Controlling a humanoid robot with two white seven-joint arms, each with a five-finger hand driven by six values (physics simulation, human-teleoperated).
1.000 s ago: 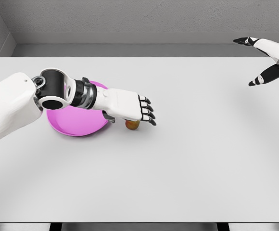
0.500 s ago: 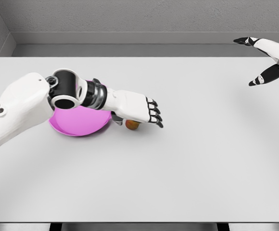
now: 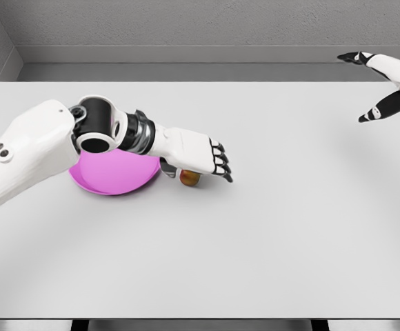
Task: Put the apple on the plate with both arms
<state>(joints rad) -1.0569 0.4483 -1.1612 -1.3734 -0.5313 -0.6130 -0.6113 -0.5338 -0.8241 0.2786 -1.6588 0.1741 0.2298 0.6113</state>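
Apple (image 3: 190, 178) sits on the white table (image 3: 255, 234), just under the left hand (image 3: 198, 157), tucked below the palm and slightly behind the knuckles. Only its lower, reddish-brown part shows beneath the hand. The fingers (image 3: 221, 163) of that hand stretch forward past the fruit, held nearly straight and side by side, their dark tips pointing to the right and a little downward. They are not curled round the apple, and whether the palm actually touches the top of it cannot be told from this view. The thumb is partly hidden beneath the hand.

Behind the wrist of the same hand lies the pink plate (image 3: 110, 181), flat on the table. Its right rim is just beside the apple, on the wrist side of the fingers, and the forearm crosses over its upper part. The apple rests on the table surface, outside the plate.

The right hand (image 3: 383, 86) is well apart from all of this, raised near the far right edge of the table. Its fingers are spread wide, one dark tip pointing left and another pointing down-left, holding nothing.
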